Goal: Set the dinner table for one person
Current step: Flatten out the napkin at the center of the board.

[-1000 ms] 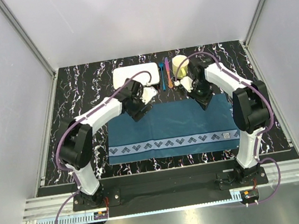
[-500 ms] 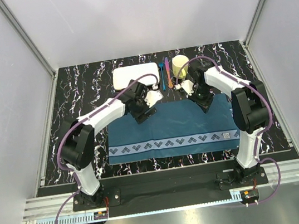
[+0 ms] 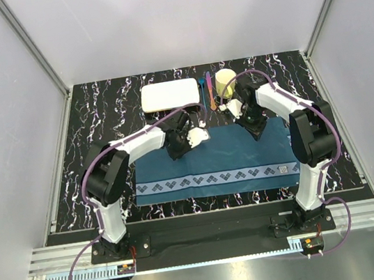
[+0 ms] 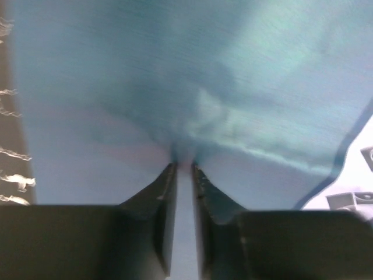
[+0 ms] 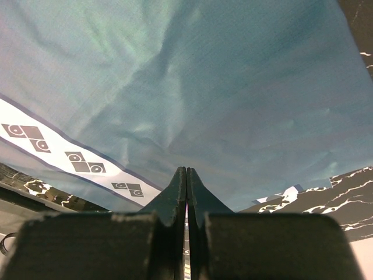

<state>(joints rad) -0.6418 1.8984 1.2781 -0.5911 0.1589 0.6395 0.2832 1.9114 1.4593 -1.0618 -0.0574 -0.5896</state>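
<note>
Black veined dinner table point(image 3: 99, 118) spans the whole workspace under both arms. Teal placemat point(image 3: 231, 154) lies near-centre on it, a little right. Left gripper point(image 4: 184, 166): jaws narrow, pinching a pucker of cloth in from the mat's far edge. Right gripper point(image 5: 186, 170): fully closed, its tips hovering above the cloth, holding nothing.

Risks:
- a thin pinch slips off
- unequal pulls skew or bunch the mat
- the right wrist sits just beside the yellow cup point(image 3: 226, 81) and cutlery point(image 3: 203, 95), and a swing could topple them

Black marbled dinner table point(image 3: 98, 111) carries the teal placemat point(image 3: 218, 160) near side; white plate point(image 3: 170, 94), coloured cutlery point(image 3: 203, 97), yellow cup point(image 3: 225, 81) behind.
</note>
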